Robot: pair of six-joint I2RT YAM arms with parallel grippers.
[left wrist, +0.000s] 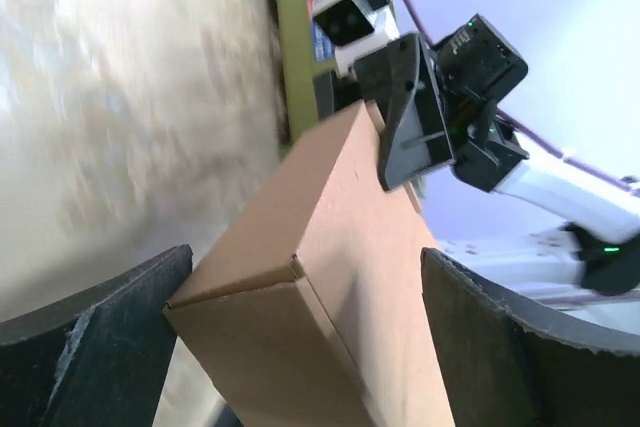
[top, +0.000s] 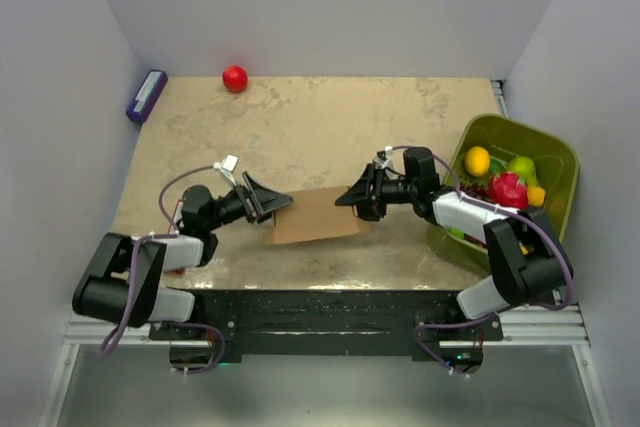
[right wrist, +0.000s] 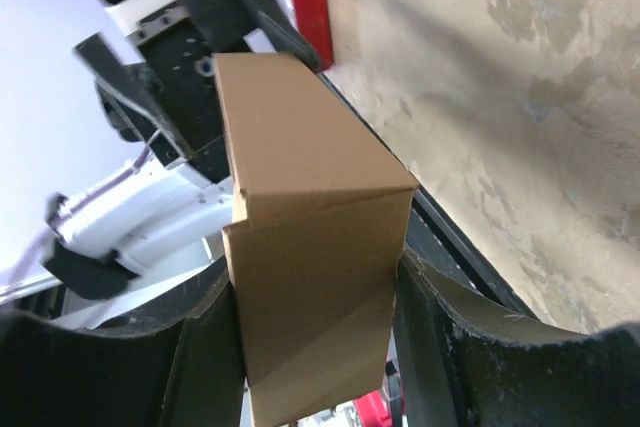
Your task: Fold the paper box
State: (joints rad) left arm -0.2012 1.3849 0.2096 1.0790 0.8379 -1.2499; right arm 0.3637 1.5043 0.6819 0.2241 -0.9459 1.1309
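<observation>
Paper box [top: 315, 215], folded into a flat brown block, is near the front edge of the worktop [top: 300, 117], midway along it. We see the right gripper [top: 352, 202] clamped on its right end, fingers [right wrist: 200, 367] pressed to both faces. The left gripper [top: 278, 207] stands spread wide around the left end, one finger [left wrist: 500, 347] clear of the cardboard.

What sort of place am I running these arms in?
Most likely a robot lab test cell, not a home or shop: plain white walls box in a stone-patterned table, a black mounting plate runs along its near edge, and a green bin holds what looks like toy fruit.
</observation>
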